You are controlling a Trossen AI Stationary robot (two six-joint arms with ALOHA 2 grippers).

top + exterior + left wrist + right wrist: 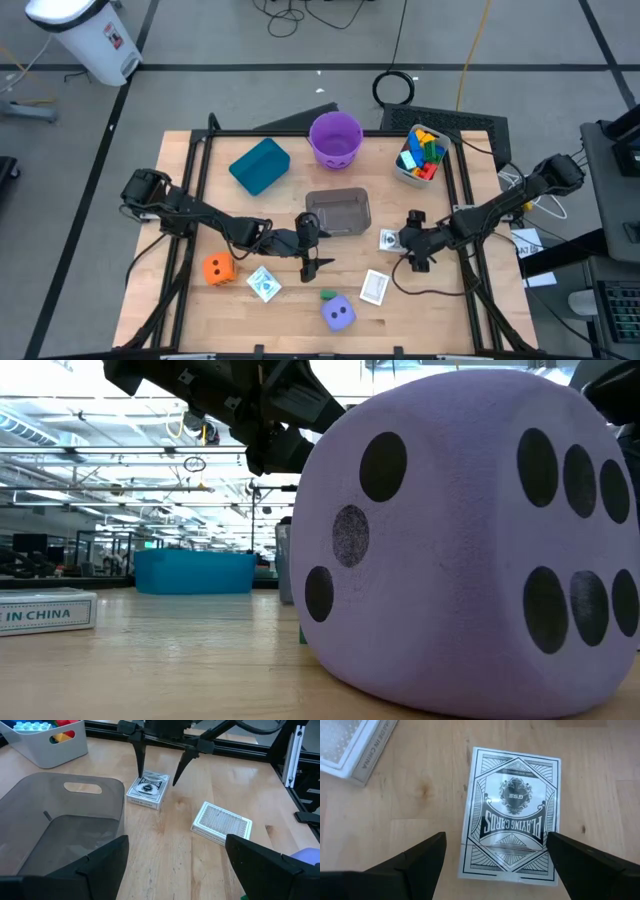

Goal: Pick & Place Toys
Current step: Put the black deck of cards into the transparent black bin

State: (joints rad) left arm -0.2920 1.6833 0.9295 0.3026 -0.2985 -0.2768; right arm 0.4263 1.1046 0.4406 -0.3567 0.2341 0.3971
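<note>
Wooden table [300,310]; right gripper [404,240] above card box [512,815], jaws apart; left likewise.

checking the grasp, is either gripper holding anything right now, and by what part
Nothing is held. The right gripper hangs open over a card box; the left gripper is open too.

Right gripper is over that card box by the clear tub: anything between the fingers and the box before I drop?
Nothing visible. The right gripper hangs open straight above the card box, which lies flat on bare wood. The second card box lies apart from it, and the clear tub is off to the side.
</note>
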